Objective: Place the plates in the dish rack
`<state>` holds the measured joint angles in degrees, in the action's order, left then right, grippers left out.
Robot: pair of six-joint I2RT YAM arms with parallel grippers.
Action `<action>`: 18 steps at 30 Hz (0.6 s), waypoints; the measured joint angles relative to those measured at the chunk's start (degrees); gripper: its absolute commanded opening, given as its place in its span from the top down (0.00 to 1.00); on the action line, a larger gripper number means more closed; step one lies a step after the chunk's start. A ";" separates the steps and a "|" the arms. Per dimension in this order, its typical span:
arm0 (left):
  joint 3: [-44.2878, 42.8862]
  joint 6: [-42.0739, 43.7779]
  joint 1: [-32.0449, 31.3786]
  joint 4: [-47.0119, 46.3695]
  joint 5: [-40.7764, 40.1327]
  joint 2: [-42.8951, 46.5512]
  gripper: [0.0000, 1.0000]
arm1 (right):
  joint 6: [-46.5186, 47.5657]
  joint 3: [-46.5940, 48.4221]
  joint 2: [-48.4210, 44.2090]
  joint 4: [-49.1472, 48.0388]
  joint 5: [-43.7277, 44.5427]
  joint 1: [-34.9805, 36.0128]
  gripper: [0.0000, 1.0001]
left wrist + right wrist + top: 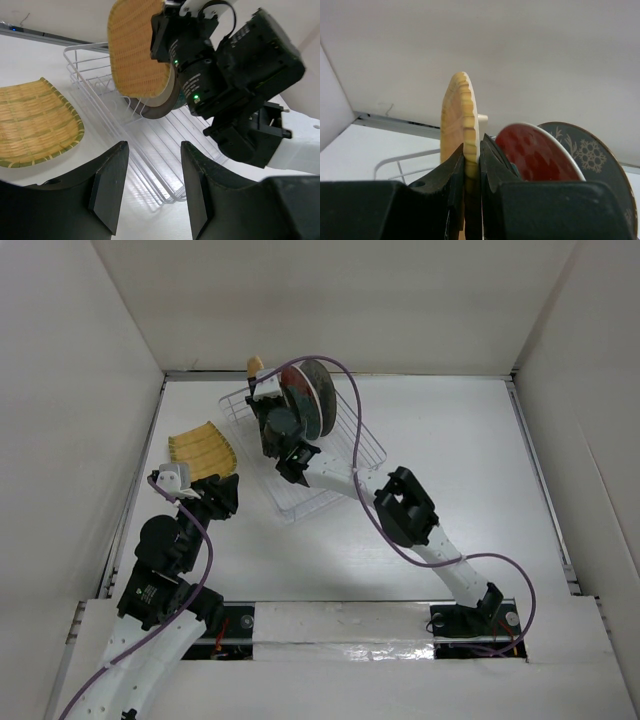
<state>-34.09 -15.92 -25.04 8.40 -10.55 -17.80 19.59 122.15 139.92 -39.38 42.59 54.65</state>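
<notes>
Right wrist view: the right fingers (454, 172) are closed on the near side rim of the ribbed yellow plate (461, 107), pinching it from both faces. The plate is held on edge, upright. Just beside it on its right stands the red plate (535, 150), and beyond that the dark plate (592, 155) with its pale motif. Both are also on edge.

Top external view: the held plate is at the far-left end of the dish rack (345, 455). Its rim is clear of the rack floor. The red and dark plates stand side by side inside the rack. The rack sits at an angle on the worktop (450, 440). The fan-shaped yellow plate (203, 448) lies flat on the worktop, left of the rack and near its corner.

Left wrist view: the left fingers (111, 187) are spread with nothing between them. They hang over the worktop near the fan-shaped plate and point toward the rack. A dark-rimmed dish edge shows just behind the held plate; which dish it is cannot be told.
</notes>
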 measured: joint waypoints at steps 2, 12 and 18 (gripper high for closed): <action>0.00 0.00 0.00 0.00 0.00 0.00 0.57 | 0.37 0.96 1.31 0.37 -0.28 -0.24 1.00; 0.00 0.00 0.00 0.00 0.00 -0.02 0.57 | 0.92 -0.74 1.38 -1.31 -1.53 -0.68 1.00; 0.00 0.00 0.00 0.00 0.09 -0.07 0.57 | -0.70 -10.82 -2.01 -7.06 -1.22 0.15 1.00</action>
<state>-34.09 -15.92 -25.04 8.40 -10.46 -17.87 18.90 111.33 137.91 -46.44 41.36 54.81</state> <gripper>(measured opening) 0.430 0.184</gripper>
